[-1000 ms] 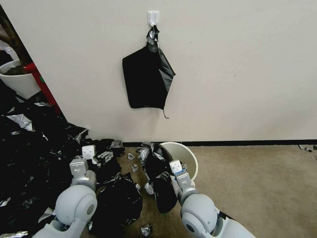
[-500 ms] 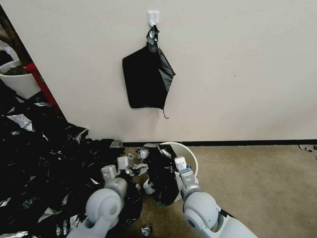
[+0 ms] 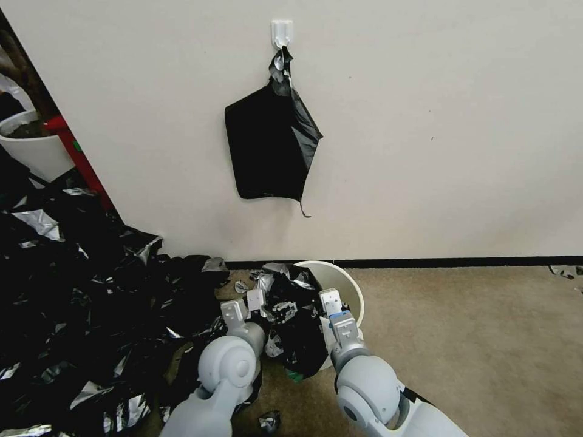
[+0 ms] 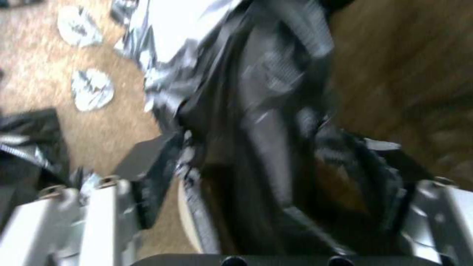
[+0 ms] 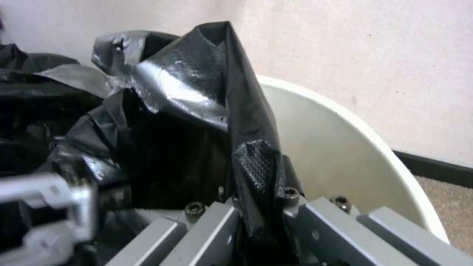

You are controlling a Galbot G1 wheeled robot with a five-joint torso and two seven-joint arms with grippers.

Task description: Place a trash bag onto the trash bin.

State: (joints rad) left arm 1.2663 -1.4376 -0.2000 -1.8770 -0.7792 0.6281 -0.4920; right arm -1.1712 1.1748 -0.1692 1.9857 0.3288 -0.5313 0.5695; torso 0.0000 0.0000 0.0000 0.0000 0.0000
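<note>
The cream-white trash bin stands on the carpet against the wall, its inside bare on the right. The glossy black trash bag hangs crumpled over the bin's left rim and down its front. My right gripper sits at the bin's near rim, shut on a fold of the bag, the film pinched between its fingers. My left gripper has reached the bag's left side. Its fingers stand wide open with the wrinkled bag between them.
A flat black pack hangs from a white wall hook above the bin. A broad heap of black plastic shreds covers the floor on the left, with a white tub behind it. Open carpet lies to the right.
My left arm has swung right from the shred heap to the bag at the bin. The right gripper has held its place with the bag, which now bunches higher on the rim.
</note>
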